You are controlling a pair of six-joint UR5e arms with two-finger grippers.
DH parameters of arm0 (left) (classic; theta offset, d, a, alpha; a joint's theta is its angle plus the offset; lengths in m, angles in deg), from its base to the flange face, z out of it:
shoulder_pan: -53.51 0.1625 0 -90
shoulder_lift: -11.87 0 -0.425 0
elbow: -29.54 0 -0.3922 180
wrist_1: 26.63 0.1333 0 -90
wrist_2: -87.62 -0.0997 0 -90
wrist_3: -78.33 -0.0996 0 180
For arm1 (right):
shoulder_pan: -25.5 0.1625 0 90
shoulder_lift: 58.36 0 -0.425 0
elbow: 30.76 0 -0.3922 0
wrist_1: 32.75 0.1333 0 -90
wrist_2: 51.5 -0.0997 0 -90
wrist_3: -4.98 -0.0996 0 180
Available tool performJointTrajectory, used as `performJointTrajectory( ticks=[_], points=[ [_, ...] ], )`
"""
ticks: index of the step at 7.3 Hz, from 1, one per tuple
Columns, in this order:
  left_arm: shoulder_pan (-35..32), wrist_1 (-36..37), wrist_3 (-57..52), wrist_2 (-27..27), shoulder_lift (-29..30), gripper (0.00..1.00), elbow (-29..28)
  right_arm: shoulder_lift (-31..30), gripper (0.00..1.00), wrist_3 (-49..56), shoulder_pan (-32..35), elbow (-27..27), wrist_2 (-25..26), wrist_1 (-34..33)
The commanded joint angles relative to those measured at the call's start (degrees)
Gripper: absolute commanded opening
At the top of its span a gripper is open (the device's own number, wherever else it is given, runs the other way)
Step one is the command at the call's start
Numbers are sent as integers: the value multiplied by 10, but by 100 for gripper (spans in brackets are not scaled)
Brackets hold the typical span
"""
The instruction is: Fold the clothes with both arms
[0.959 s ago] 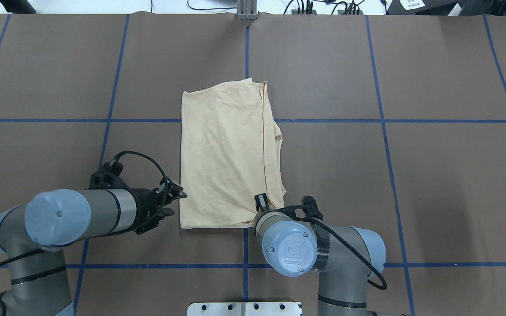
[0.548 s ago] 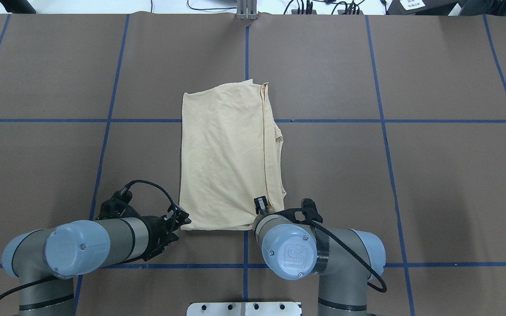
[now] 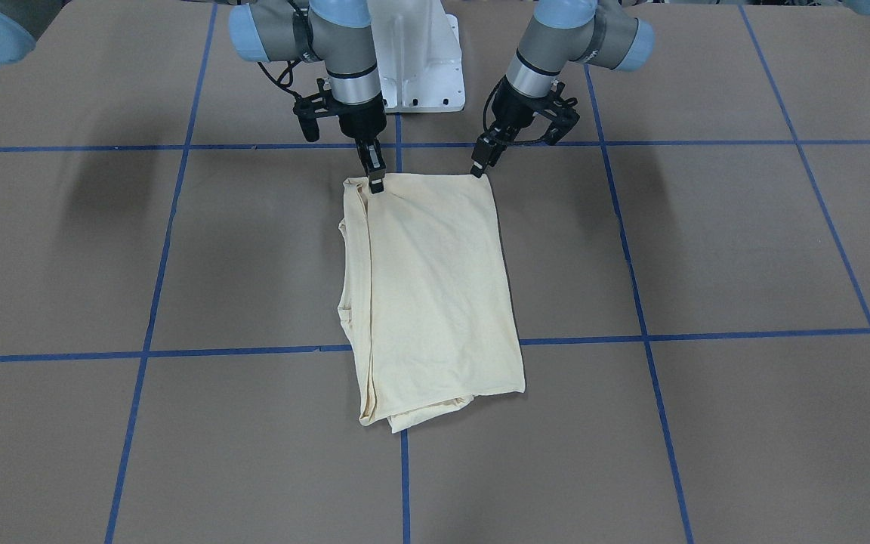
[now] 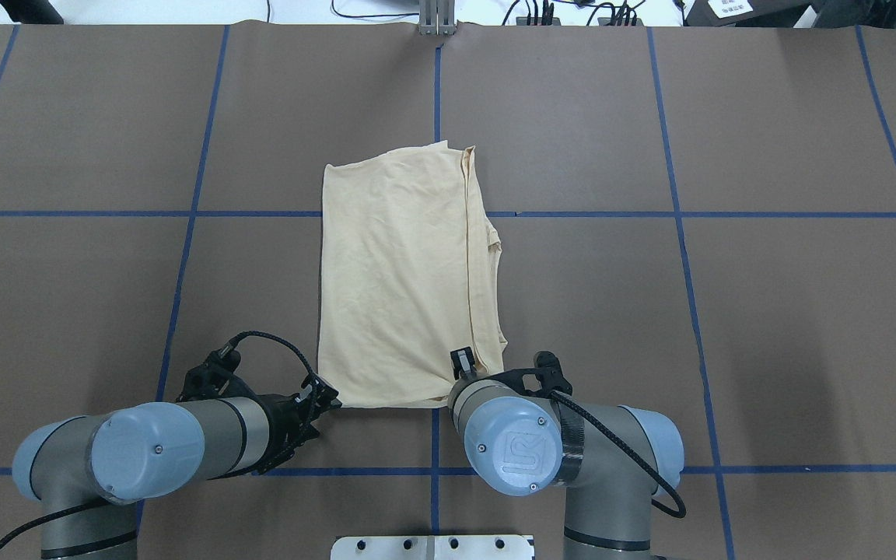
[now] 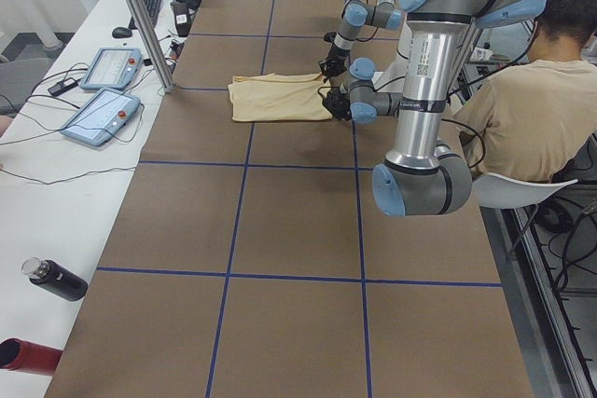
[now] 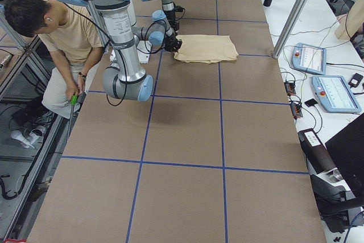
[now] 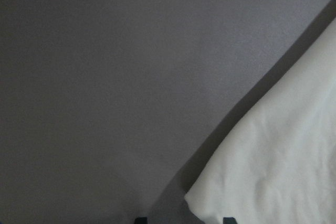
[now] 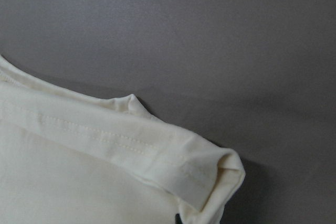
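Even overhead light, dim wrist views

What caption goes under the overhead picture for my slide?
Left arm and right arm reach the folded cream shirt's near corners.

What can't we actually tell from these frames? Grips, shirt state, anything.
1. Right end effector grip on the shirt: in the overhead view its own arm covers it; the wrist view cuts it off at the bottom edge.
2. Shirt's lower layers: hidden by the top panel in every view.
3. Both side views: left end effector and the right one are too small to read.
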Motion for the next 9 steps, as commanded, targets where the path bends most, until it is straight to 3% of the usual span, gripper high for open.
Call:
performJointTrajectory(
  ticks=[1, 5, 7, 8, 9],
  points=[
    [-3, -1, 0, -19, 2, 57, -1, 0, 0, 0, 1, 1, 0, 0],
    [-1, -1, 1, -27, 7, 55, -8, 0, 0, 0, 1, 1, 0, 0],
    [-1, -1, 1, -27, 8, 48, -14, 0, 0, 0, 1, 1, 0, 0],
    [-2, -1, 2, -27, 13, 28, -15, -1, 0, -1, 1, 1, 0, 0],
    [-3, -1, 2, -26, 17, 0, -15, -3, 0, 0, 1, 3, 0, 0]
  ],
)
